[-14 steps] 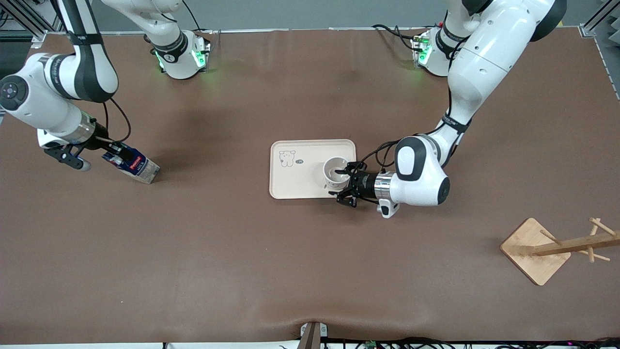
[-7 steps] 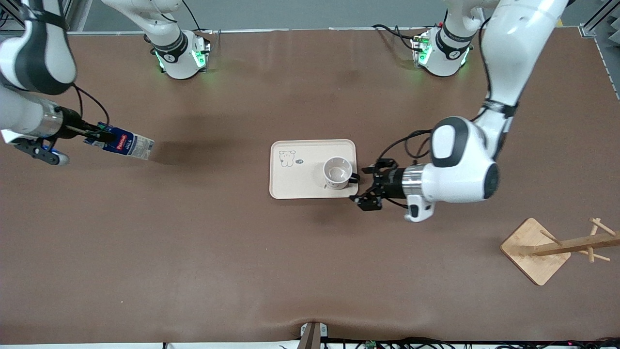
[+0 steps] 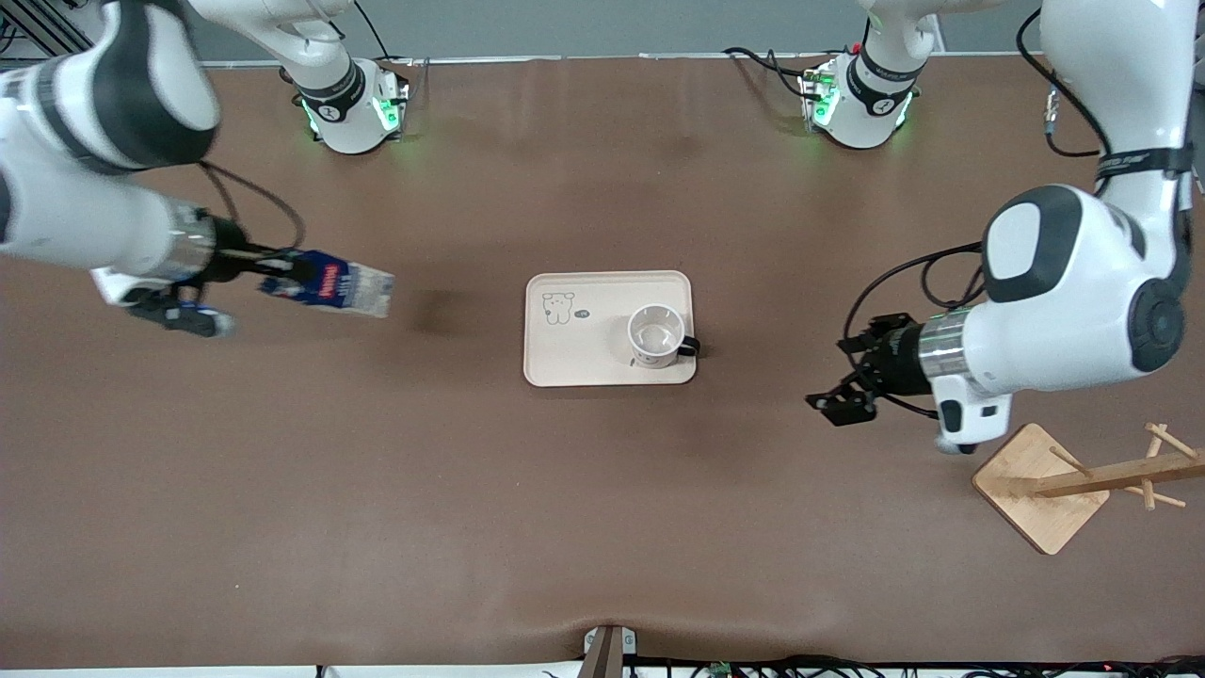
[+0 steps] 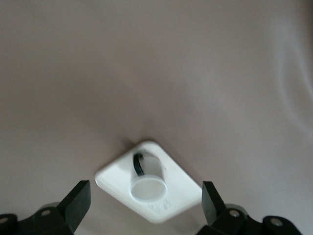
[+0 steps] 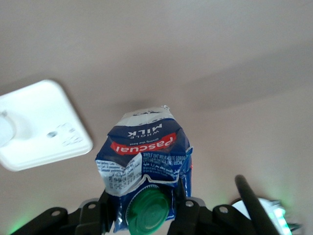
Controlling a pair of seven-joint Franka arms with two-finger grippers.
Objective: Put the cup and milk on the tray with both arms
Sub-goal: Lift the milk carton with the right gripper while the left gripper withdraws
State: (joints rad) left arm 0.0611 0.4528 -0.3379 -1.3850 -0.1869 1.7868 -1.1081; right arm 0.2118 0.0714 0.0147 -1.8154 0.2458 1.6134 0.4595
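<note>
The white cup (image 3: 656, 336) stands upright on the cream tray (image 3: 576, 353), at the tray's end toward the left arm, black handle pointing toward that arm. It also shows in the left wrist view (image 4: 148, 179), on the tray (image 4: 115, 177). My left gripper (image 3: 840, 379) is open and empty, in the air over bare table between the tray and the wooden rack. My right gripper (image 3: 273, 271) is shut on the top of the milk carton (image 3: 341, 286), holding it roughly upright in the air, toward the right arm's end of the table. The right wrist view shows the carton (image 5: 144, 159), green cap near the fingers, and the tray (image 5: 41, 122).
A wooden rack with a square base (image 3: 1040, 487) lies near the left arm's end of the table, just under the left arm's wrist. The brown mat (image 3: 602, 508) covers the table. Both arm bases stand at the top edge.
My left gripper has let go of the cup on the tray and drawn back toward the rack. My right gripper has lifted the milk carton off the table and carried it toward the tray.
</note>
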